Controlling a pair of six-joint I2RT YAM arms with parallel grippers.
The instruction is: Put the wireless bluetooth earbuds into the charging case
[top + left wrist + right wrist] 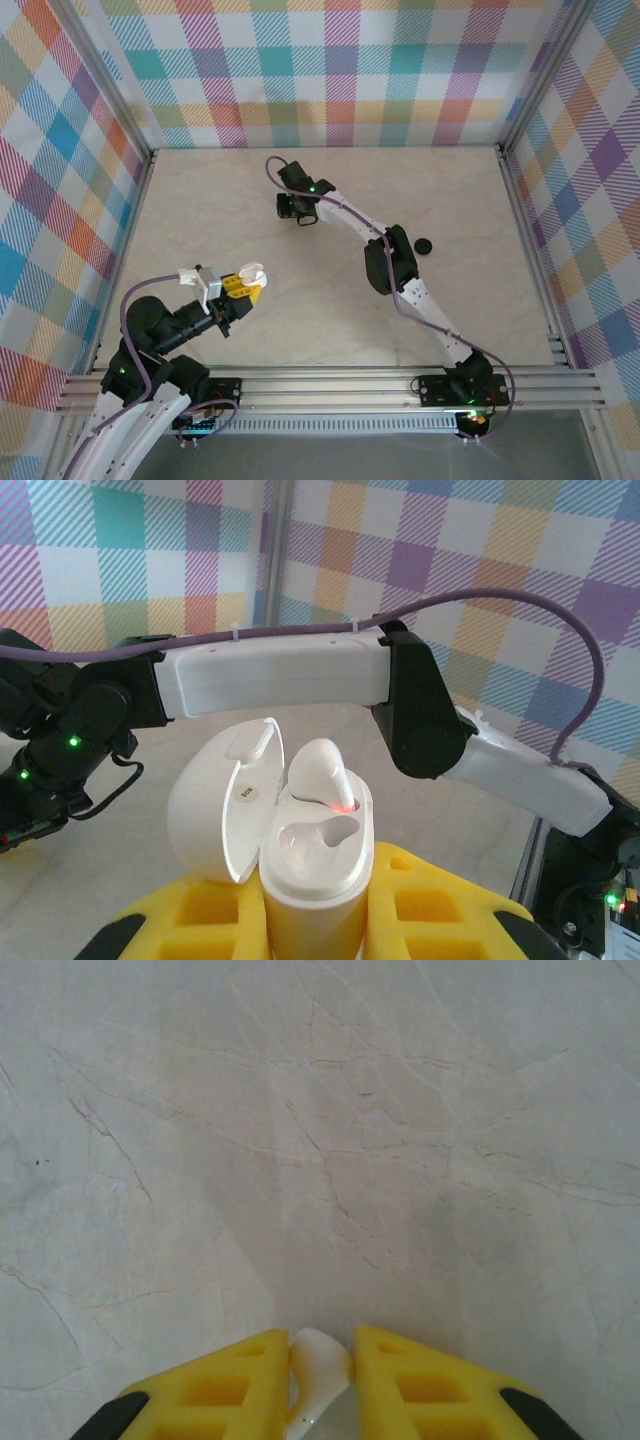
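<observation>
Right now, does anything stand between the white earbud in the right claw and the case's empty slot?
Nothing visible does. The right claw pinches the white earbud with bare table ahead; the left claw holds the white charging case with its lid swung open, and the empty slot beside the seated earbud is uncovered.

Your right pincer (322,1360) has yellow fingers (220,1390) with square recesses and black patches at their outer corners. Behind the pincer, the right arm (270,675) is white shells joined by black housings (420,720), with a purple cable (500,605) alongside and small green lights (72,742) glowing.
</observation>
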